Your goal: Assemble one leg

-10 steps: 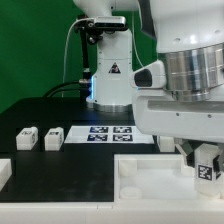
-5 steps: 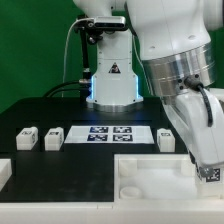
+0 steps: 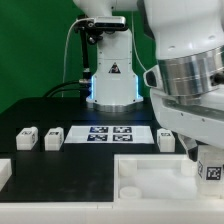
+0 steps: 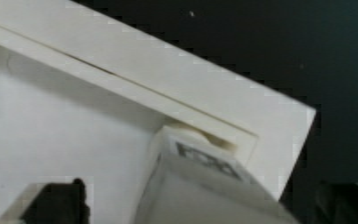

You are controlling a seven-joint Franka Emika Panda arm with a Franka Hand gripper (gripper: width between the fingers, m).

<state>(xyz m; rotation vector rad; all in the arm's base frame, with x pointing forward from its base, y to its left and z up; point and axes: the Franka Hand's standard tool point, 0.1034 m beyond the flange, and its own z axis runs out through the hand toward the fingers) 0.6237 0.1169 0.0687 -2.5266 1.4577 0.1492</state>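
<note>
My gripper [image 3: 208, 165] is open and has let go of a leg [image 3: 210, 172], a small white block with a black-and-white tag, at the right corner of the large white tray-shaped piece [image 3: 150, 172]. In the wrist view the leg [image 4: 202, 165] sits between my open dark fingers [image 4: 55, 200], right over the tray piece's corner wall [image 4: 247, 125]. Whether the leg touches the tray piece I cannot tell. Three more legs stand on the black table: two at the exterior view's left [image 3: 25, 137] [image 3: 53, 137] and one near my gripper [image 3: 167, 140].
The marker board [image 3: 118, 133] lies behind the tray piece, in front of the robot base [image 3: 110, 80]. A white part edge [image 3: 4, 172] shows at the exterior view's left border. A green wall stands behind.
The wrist tilted to the side half a second ago and is still slightly tilted now. The gripper has opened and let go of the leg at the tray piece's right corner.
</note>
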